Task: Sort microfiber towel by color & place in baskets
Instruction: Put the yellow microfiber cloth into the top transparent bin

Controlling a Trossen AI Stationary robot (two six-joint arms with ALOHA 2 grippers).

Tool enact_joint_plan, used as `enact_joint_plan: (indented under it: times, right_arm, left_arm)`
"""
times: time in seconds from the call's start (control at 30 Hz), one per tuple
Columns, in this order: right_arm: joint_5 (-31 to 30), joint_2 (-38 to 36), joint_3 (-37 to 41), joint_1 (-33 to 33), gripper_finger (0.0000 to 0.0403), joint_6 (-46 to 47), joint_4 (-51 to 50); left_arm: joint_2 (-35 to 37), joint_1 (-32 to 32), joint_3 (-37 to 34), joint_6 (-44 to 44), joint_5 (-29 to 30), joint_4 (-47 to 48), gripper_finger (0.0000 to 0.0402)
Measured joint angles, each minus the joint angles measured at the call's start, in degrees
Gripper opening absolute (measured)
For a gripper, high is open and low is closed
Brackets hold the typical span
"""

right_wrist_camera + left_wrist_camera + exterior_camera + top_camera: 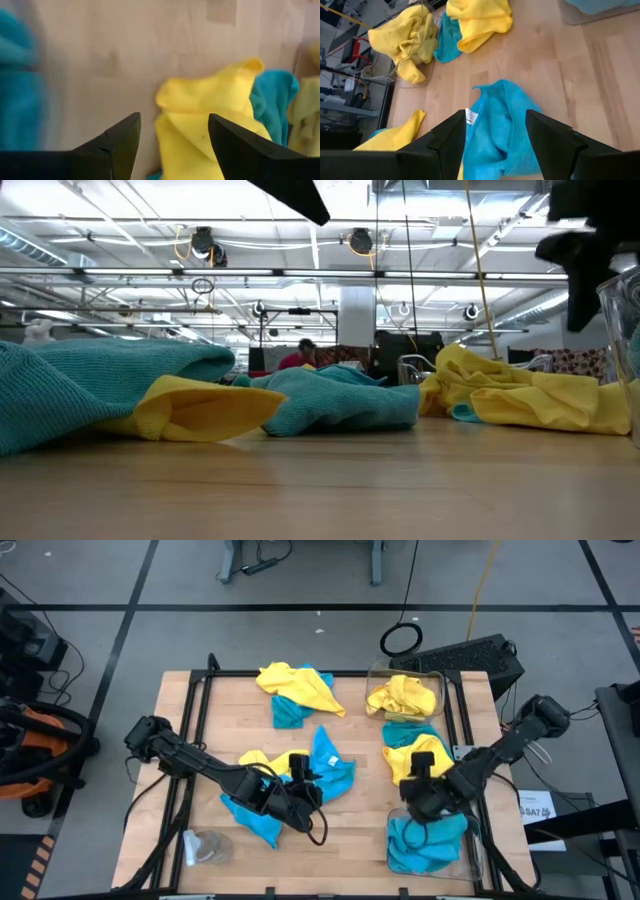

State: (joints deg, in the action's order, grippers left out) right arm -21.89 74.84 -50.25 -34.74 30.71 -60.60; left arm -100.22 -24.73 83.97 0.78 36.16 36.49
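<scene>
Rumpled turquoise towels (90,385) and yellow towels (530,395) were strewn across the pale wooden table (320,480), both the left gripper (495,145) and the right gripper (172,142) held open and empty.

It is a large industrial lab hall. Exposed white ceiling trusses (300,275) hang overhead. A pale wooden bench (350,830) stands on grey tiled floor (300,630) with loose black cables (400,638).

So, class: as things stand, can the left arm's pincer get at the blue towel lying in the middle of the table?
Probably yes. The left pincer stands open right over that blue towel, its fingers to either side, with nothing lying on the cloth between them.
</scene>
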Motion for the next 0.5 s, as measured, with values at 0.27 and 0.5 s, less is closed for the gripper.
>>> enact_joint_plan:
  times: [0.27, 0.5]
  right_arm:
    - [4.0, 0.0, 6.3, 10.6, 0.0222, -2.9, 0.1]
    - [8.0, 0.3, 10.0, 17.2, 0.0222, -5.1, 4.2]
  left_arm:
    - [0.0, 0.0, 0.0, -0.1, 0.0, -1.9, 0.0212]
    - [0.0, 0.0, 0.0, -0.2, -1.2, -2.0, 0.0212]
